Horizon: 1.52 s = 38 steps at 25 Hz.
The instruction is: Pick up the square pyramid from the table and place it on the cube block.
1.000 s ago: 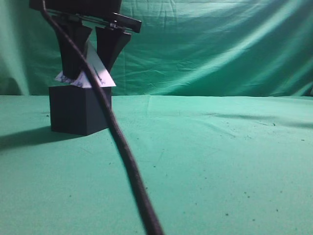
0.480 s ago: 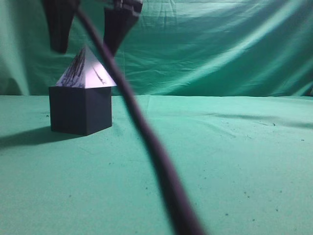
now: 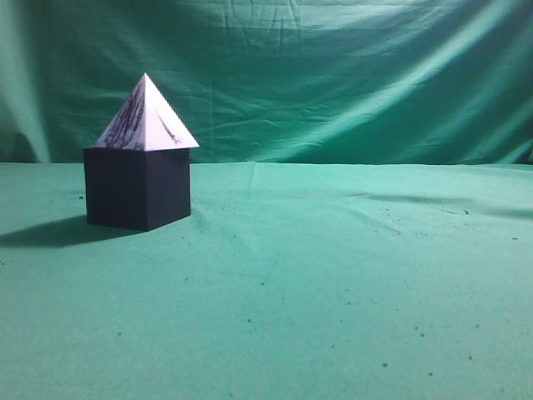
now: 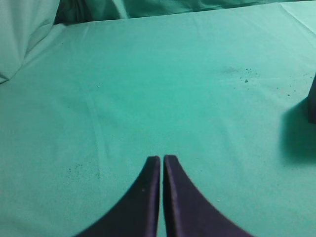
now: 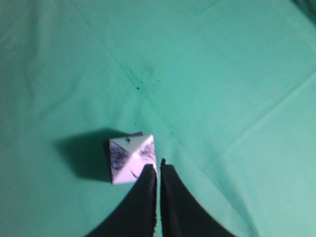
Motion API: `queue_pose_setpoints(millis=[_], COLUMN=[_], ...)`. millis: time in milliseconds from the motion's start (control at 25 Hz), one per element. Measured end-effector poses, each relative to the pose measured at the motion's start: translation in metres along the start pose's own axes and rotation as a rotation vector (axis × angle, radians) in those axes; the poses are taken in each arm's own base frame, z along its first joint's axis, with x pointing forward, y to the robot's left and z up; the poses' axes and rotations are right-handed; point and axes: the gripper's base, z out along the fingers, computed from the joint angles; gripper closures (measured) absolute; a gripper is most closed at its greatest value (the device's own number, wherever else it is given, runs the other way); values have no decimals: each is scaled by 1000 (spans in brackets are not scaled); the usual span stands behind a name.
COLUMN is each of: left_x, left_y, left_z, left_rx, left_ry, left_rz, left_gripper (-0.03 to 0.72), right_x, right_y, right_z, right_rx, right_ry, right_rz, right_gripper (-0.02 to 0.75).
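Observation:
The square pyramid [image 3: 146, 117], white with dark streaks, sits upright on top of the dark cube block [image 3: 136, 187] at the left of the green table [image 3: 333, 283]. No gripper shows in the exterior view. In the right wrist view the pyramid [image 5: 129, 157] lies below and just left of my right gripper [image 5: 158, 167], which is shut, empty and well above it. The cube is almost hidden under the pyramid there. My left gripper [image 4: 162, 159] is shut and empty over bare cloth; a dark edge of the cube [image 4: 312, 101] shows at the right border.
A green cloth backdrop [image 3: 333, 75] hangs behind the table. The cube casts a shadow [image 3: 50, 232] to its left. Small dark specks [image 4: 244, 76] dot the cloth.
The right gripper has let go of the pyramid, risen out of the top of the exterior view and shut. Its cable has left the view too. The pyramid stays on the cube.

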Motion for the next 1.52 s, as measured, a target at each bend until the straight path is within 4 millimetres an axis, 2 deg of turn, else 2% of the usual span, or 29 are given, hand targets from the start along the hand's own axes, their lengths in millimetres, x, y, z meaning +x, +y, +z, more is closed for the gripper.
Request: queue_pose_setpoints(millis=[160, 360, 760, 920, 1120, 1240, 1360, 1520], left_x=[0, 0, 0, 0, 0, 0, 0, 0], left_y=[0, 0, 0, 0, 0, 0, 0, 0], left_z=[0, 0, 0, 0, 0, 0, 0, 0], left_rx=[0, 0, 0, 0, 0, 0, 0, 0], left_ry=[0, 0, 0, 0, 0, 0, 0, 0], left_rz=[0, 0, 0, 0, 0, 0, 0, 0], left_gripper=[688, 688, 688, 688, 688, 688, 688, 688], right_x=[33, 90, 182, 213, 237, 246, 262, 289], right_y=[-6, -9, 17, 26, 31, 32, 31, 27], right_z=[-40, -68, -108, -137, -168, -176, -174, -169], right_rx=[68, 97, 78, 77, 90, 116, 160, 311], right_ry=[24, 41, -258, -341, -408, -424, -458, -605], right_rz=[37, 132, 170, 179, 167, 144, 144, 216], right_gripper=[738, 738, 738, 738, 738, 738, 738, 738])
